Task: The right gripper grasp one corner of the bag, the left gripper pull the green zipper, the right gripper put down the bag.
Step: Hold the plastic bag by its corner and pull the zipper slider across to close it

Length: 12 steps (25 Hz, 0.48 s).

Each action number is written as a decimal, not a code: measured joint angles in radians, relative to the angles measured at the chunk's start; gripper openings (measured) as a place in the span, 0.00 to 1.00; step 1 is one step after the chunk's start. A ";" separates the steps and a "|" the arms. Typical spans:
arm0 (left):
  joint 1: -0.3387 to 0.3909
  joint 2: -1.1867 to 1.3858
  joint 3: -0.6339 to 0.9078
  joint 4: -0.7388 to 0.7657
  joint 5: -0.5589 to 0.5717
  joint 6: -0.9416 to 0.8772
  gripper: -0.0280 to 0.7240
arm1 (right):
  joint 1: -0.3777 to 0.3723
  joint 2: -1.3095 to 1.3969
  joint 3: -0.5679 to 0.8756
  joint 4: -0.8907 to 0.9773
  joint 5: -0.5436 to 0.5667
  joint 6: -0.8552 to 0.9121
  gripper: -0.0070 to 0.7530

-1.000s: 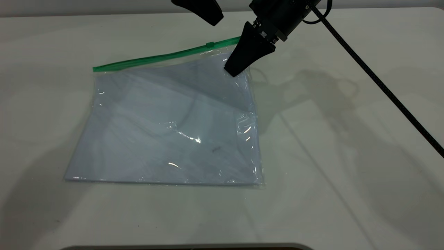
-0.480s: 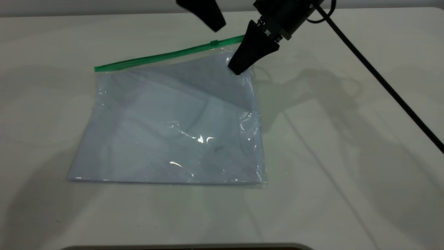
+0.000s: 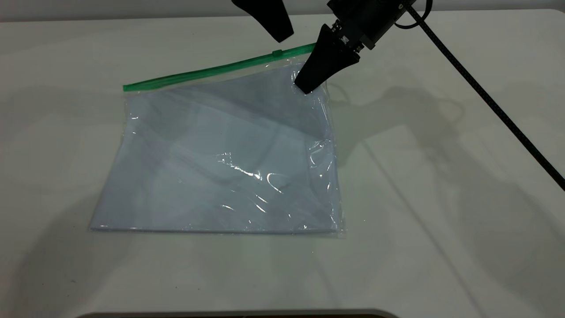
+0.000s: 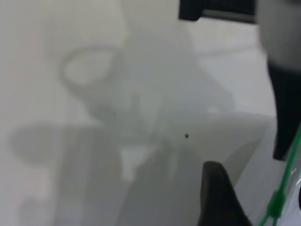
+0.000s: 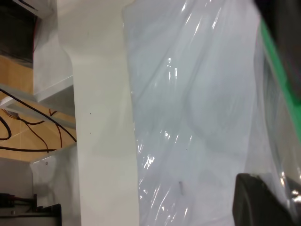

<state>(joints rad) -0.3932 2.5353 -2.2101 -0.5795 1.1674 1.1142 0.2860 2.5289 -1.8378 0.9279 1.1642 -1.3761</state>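
pinching the far right corner of the bag (image 3: 220, 150), just under the green edge, with the right gripper (image 3: 305, 88) closed on the film there. lifting that corner off the table (image 3: 441, 176) while leaving the rest lying flat, near edge toward the camera. likely done to tension the green zipper (image 3: 207, 70) along the far edge, so as to give the pull something to work against. sitting on the strip close to the held corner: the small slider tab (image 3: 276, 54). hovering above and just behind that tab, apart from it: the left gripper (image 3: 282, 37), fingers held open and empty, green strip passing beside one fingertip in the wrist view. probably calling next for a short descent to straddle the tab, then a pull along the strip away from the clamped corner.
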 joint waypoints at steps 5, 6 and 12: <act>-0.022 0.000 0.000 0.006 0.000 0.004 0.66 | 0.000 0.000 0.000 0.000 0.000 0.002 0.05; -0.023 0.000 0.001 0.006 0.000 0.005 0.66 | 0.000 0.000 0.000 0.000 0.001 0.002 0.05; -0.023 0.010 0.004 0.014 0.000 0.006 0.66 | 0.000 0.000 0.000 0.000 0.001 0.002 0.05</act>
<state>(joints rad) -0.4161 2.5454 -2.2062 -0.5656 1.1674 1.1202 0.2860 2.5289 -1.8378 0.9279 1.1649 -1.3736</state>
